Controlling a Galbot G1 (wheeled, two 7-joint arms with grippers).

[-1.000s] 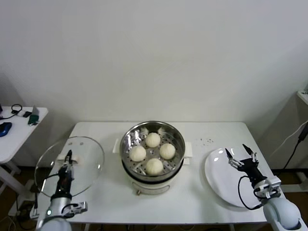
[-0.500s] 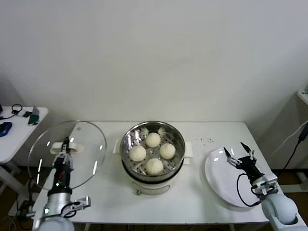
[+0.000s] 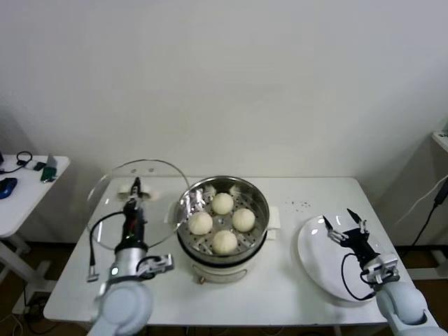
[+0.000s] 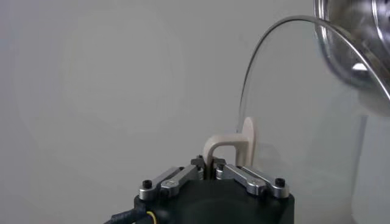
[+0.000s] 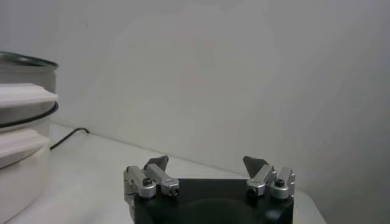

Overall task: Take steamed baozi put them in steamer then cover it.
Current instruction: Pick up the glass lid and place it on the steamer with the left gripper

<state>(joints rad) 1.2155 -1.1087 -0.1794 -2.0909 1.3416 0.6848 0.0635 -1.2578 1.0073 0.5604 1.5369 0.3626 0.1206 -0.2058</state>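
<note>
Several cream-white steamed baozi (image 3: 223,203) lie on the perforated floor of the steel steamer (image 3: 260,198) at the table's middle. The clear glass cover (image 3: 105,203) is held roughly level just left of the steamer, its edge overlapping the pot's left rim. My left gripper (image 3: 134,192) is shut on the cover's white bar handle. In the left wrist view, the gripper (image 4: 208,165) pinches the handle (image 4: 228,145), with the cover (image 4: 292,122) and the steamer (image 4: 353,42) beyond. My right gripper (image 3: 344,222) (image 5: 206,163) stands open and holds nothing, above the white plate (image 3: 318,269).
A side table (image 3: 21,203) with small items stands at the far left. The white plate lies at the table's right end. The right wrist view shows the steamer's steel rim and white base (image 5: 18,158) farther off. A wall rises behind the table.
My left arm has lifted the cover from the table's left edge and carried it right, up to the steamer. The right gripper has barely shifted.
</note>
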